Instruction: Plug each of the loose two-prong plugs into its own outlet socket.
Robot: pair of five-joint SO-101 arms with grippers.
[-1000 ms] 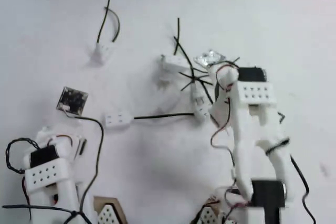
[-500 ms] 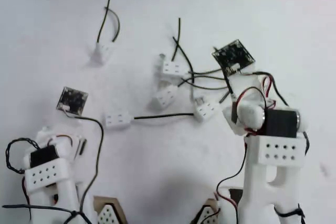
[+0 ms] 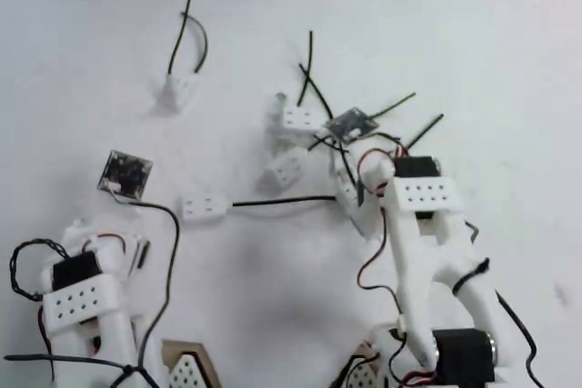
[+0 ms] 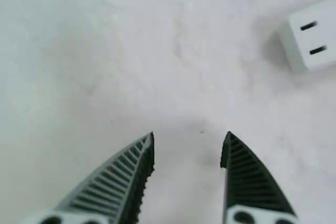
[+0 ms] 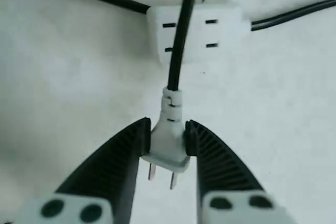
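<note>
My right gripper (image 5: 168, 127) is shut on a white two-prong plug (image 5: 167, 150), prongs toward the camera. Its black cord (image 5: 181, 40) runs away over a white outlet block (image 5: 197, 30) lying on the table just beyond. From above, this arm (image 3: 414, 193) stands over a cluster of blocks, with the held plug (image 3: 346, 190) at its tip. My left gripper (image 4: 189, 137) hangs open over bare table, an outlet block (image 4: 312, 40) off to one side. In the high view it (image 3: 138, 253) sits at the front left, near the corded outlet block (image 3: 202, 207).
More white blocks (image 3: 298, 118) (image 3: 286, 168) and tangled black cords (image 3: 314, 88) lie at the centre. Another white outlet block with two cords lies at the back left. A small dark circuit board (image 3: 125, 173) sits left of centre. A black cable (image 3: 282, 200) crosses the middle.
The right arm pulled back toward the front right half a second ago and has since come back left over the block cluster. The left arm has stayed still.
</note>
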